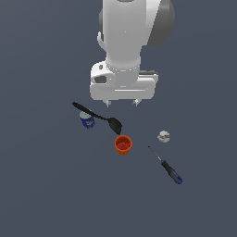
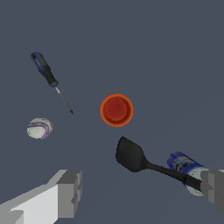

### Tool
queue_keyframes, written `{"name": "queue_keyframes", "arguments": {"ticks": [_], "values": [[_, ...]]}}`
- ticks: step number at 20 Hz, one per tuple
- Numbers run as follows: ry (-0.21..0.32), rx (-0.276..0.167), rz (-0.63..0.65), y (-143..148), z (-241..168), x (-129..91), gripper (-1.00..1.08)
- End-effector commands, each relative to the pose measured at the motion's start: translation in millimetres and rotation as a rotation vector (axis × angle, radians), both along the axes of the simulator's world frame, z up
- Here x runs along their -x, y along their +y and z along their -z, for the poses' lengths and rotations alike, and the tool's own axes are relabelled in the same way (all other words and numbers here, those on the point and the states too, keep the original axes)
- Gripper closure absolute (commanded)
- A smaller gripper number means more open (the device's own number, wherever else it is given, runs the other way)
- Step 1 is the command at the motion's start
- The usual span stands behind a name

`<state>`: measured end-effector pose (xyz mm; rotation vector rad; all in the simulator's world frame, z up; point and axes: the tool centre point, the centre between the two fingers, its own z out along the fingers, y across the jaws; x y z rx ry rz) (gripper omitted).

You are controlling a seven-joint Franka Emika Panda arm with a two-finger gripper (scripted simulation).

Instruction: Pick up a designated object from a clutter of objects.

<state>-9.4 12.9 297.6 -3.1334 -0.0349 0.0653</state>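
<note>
Five items: one spatula (image 1: pixel 96 114), one can (image 1: pixel 86 120), one cup (image 1: pixel 123 144), one ball (image 1: pixel 163 136), one screwdriver (image 1: pixel 165 165).
Spatula: on exterior view's left, handle lying across the can, blade near the cup.
Gripper (image 2: pixel 142 192): fingers spread wide, holding nothing, above the clutter.
Hidden: spatula handle end cut off behind one finger (image 2: pixel 215 190) in wrist view.
</note>
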Motion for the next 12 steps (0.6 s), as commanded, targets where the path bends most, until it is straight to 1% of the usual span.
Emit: {"name": "queue_keyframes", "arguments": {"ticks": [1, 12], "values": [[0.0, 0.0, 0.0, 0.0, 0.0, 0.0, -0.92], [-0.016, -0.003, -0.022, -5.0, 1.8, -7.1, -0.92]]}}
